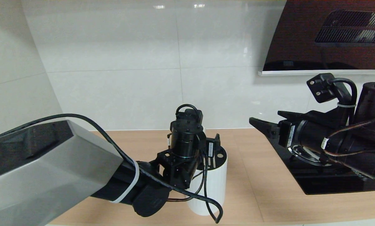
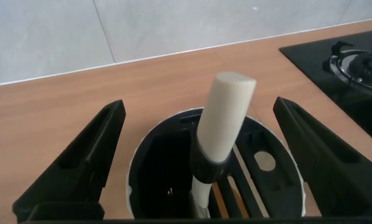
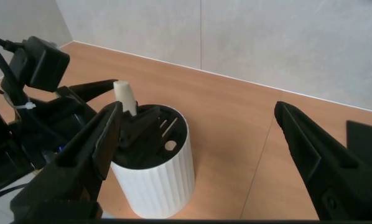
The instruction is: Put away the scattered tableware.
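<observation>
Head view: the left gripper [image 1: 206,149] hangs straight over the white ribbed holder [image 1: 212,188], which stands on the wooden counter [image 1: 253,194], and the wrist hides the holder's mouth. From here I cannot tell how the fingers stand. The right gripper [image 1: 269,121] hovers well apart, above the left edge of the black stove [image 1: 316,185], with nothing between its fingers.

Left wrist view: this shows what the head view hides. 1 utensil with a cream handle [image 2: 226,118] stands in a slot of the holder's black insert, leaning a little. The left gripper's fingers are spread wide on either side of the handle and touch neither it nor the rim.

Right wrist view: the right gripper's fingers are wide apart and bare. Farther off, the cream handle pokes out of the holder beside the left gripper, and bare counter runs back to the tiled wall [image 3: 285,43].

My judgement: this 1 piece is already stowed and let go. Whether more tableware is left to collect, these views do not tell
</observation>
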You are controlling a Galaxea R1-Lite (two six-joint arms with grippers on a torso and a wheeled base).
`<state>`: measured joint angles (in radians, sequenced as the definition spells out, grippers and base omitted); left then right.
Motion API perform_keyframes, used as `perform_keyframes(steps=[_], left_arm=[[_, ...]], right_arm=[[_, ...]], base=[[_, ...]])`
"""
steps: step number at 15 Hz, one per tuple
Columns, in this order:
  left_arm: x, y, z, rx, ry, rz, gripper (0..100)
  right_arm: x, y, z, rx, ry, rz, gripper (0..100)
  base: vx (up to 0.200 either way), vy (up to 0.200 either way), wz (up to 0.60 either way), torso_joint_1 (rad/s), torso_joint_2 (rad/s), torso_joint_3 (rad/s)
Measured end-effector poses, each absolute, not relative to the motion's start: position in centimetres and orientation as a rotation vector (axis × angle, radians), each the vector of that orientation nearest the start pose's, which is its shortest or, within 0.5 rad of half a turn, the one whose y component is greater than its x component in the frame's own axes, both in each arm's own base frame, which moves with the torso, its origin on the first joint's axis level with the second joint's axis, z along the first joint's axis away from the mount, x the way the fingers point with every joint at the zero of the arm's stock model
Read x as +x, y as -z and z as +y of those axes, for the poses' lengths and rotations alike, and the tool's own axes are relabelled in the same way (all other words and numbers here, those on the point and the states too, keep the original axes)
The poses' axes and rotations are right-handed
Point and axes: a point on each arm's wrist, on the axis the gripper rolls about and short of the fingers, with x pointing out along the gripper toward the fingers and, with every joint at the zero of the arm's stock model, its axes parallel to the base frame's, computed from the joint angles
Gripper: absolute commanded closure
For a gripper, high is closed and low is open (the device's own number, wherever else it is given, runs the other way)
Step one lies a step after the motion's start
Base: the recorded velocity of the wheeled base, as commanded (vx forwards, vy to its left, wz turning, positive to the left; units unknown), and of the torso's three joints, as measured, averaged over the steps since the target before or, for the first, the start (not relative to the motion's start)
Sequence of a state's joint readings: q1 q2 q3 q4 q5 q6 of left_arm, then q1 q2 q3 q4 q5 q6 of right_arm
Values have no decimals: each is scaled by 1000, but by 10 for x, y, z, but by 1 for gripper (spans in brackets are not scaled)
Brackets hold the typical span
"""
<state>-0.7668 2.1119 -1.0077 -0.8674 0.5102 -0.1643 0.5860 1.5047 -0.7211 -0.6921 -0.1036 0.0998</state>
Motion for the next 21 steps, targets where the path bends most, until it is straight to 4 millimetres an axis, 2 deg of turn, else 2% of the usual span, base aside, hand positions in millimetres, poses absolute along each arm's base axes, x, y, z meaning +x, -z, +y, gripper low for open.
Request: perform_keyframes(steps=[3,7,9,10,13,15,17,19,21], left_arm=[[287,-133,-260,-79,243,177,0],[269,-187,-229,-156,270,78,0],[250,-219,-201,-186,323,22,0],[236,-234,-181,-197,342,-7,0],[183,-257,-122,-198,341,-39,0],[145,-259,-88,-168,315,-38,0],[101,-252,-52,-128,269,-42,0],[54,-239,-21,-104,217,-50,0],[8,-217,3,-77,160,-62,0]], right_arm=[[218,-222,135,71,-451,100,0],[214,-224,116,-15,-401,69,0],[201,-233,101,-2,-371,27,0],[190,-236,91,12,-352,8,0],[147,-232,58,30,-291,-42,0],[113,-226,39,38,-253,-77,0],[74,-218,22,36,-219,-97,0],[33,-205,8,8,-187,-96,0],[-4,-188,-4,-14,-124,-98,0]], base=[[0,0,0,0,0,0],[0,0,0,0,0,0],[0,0,0,0,0,0],[0,0,0,0,0,0],[0,0,0,0,0,0],[0,0,0,0,0,0],[0,0,0,0,0,0],[0,0,0,0,0,0],[0,0,0,0,0,0]])
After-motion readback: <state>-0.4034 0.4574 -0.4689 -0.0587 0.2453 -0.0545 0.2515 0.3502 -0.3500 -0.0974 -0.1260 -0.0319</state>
